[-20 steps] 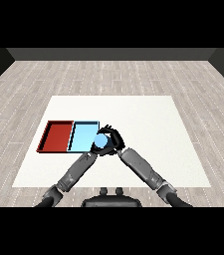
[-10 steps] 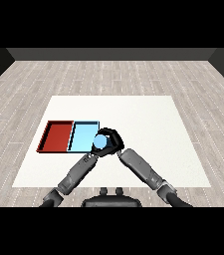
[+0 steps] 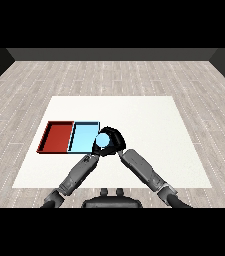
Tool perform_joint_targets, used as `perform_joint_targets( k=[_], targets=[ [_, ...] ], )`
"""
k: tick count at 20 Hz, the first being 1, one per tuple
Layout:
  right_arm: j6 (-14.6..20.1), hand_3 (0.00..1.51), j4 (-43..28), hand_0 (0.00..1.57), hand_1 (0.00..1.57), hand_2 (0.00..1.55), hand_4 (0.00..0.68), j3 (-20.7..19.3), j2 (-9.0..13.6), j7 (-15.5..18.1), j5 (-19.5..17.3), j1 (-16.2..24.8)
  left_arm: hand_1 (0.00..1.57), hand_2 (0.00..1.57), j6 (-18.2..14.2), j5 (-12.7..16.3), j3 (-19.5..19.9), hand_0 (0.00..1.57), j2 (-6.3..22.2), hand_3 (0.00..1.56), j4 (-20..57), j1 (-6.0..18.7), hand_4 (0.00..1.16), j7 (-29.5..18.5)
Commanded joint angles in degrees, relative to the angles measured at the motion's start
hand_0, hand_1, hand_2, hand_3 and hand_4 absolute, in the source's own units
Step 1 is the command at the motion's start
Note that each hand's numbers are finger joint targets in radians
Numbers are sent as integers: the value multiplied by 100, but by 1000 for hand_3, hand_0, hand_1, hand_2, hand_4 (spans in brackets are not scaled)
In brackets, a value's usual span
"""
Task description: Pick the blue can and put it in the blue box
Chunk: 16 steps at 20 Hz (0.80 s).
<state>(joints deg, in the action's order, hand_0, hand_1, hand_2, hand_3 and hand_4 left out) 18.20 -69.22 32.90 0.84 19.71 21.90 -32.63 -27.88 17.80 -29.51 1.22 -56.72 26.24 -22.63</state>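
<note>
Right hand (image 3: 113, 141) curled round the blue can (image 3: 103, 140) at the blue tray's (image 3: 83, 137) right edge, left hand's (image 3: 96, 151) fingers unreadable; carry step, needing a short leftward move before release.

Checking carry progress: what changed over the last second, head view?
The right hand, curled round the blue can, has barely moved it, so the can still overlaps the right edge of the blue tray. No release yet. The red tray, the blue tray and the left hand look as they were.
</note>
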Motion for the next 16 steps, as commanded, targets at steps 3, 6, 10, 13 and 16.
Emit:
perform_joint_targets(
  k=[3,6,10,13,16],
  targets=[
    [-67,0,-201,0,0,0,0,-150,-81,-308,-90,131,1571,1516,186,204,113,1571,-117,1448,211,103,1097,-149],
    [-84,0,-225,0,0,0,0,-166,-82,-327,-114,151,1571,1516,135,332,307,1571,-119,1448,538,541,1097,-90],
    [-72,0,-620,0,0,0,0,-281,-78,-583,-313,300,1571,1546,91,-72,-41,1571,164,1477,-638,-445,1138,121],
    [-147,0,-339,0,0,0,0,-509,-83,-760,-145,-127,1571,1565,-136,106,-4,1571,-118,1492,237,190,1141,-20],
    [-399,0,-683,0,0,0,0,-690,-81,-688,-138,293,1571,1571,251,-350,281,1571,-89,1504,58,-177,1134,-145]
  ],
)
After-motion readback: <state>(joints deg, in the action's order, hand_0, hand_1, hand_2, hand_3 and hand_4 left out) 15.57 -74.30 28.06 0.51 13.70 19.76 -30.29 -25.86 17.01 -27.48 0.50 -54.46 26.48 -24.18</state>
